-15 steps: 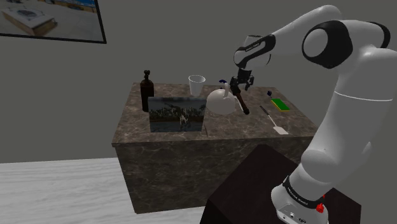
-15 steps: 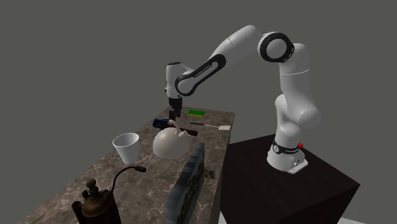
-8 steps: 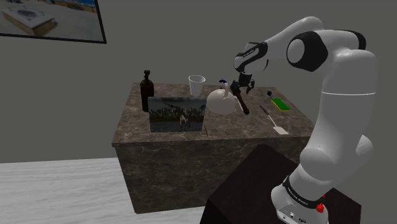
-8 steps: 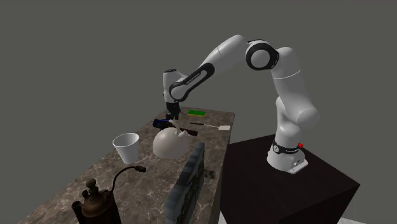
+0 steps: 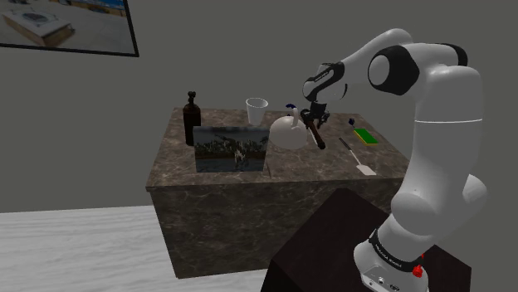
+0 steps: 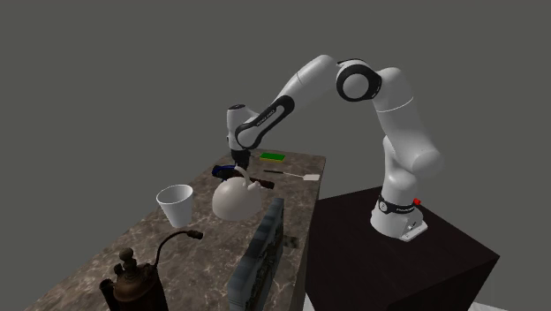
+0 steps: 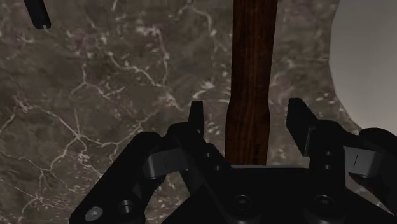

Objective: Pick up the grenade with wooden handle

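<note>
The grenade's brown wooden handle (image 7: 253, 57) lies on the dark marble counter (image 5: 332, 162), right beside a white domed thing (image 7: 369, 57). My black gripper (image 7: 247, 111) is down over the handle with one finger on each side. Small gaps show between the handle and both fingers, so nothing is clasped. In the shoulder view the gripper (image 5: 314, 123) hangs at the handle's upper end (image 5: 319, 138), just right of the white dome (image 5: 283, 133). The second exterior view has the gripper (image 6: 237, 168) low over the counter above the dome (image 6: 234, 201), the handle (image 6: 256, 184) beside it.
On the counter stand a white cup (image 5: 256, 110), a dark bottle (image 5: 192, 116) and an upright picture (image 5: 230, 148). A green flat thing (image 5: 364, 136) and a white-ended tool (image 5: 359, 159) lie toward the shoulder view's right. A small blue item (image 5: 290, 107) sits behind the dome.
The arm has folded lower and the hand has come down closer to the counter, over the handle. The things on the counter have not moved.
</note>
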Controlling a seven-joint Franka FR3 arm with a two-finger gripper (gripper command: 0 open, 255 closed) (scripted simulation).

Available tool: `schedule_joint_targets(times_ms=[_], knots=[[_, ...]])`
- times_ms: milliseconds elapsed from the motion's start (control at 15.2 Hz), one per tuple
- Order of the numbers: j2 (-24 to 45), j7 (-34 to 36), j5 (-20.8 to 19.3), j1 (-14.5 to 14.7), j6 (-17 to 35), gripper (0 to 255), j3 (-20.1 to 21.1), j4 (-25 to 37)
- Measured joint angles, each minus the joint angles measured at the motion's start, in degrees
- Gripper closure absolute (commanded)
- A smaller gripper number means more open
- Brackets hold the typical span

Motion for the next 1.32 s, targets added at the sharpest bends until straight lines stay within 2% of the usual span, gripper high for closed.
schedule_joint_targets(times_ms=[660, 1320], knots=[[-0.2, 0.1, -0.1, 0.1, -0.2, 255, 0.0, 0.0], [-4.1, 0.4, -1.1, 0.5, -5.9, 255, -0.7, 1.9]])
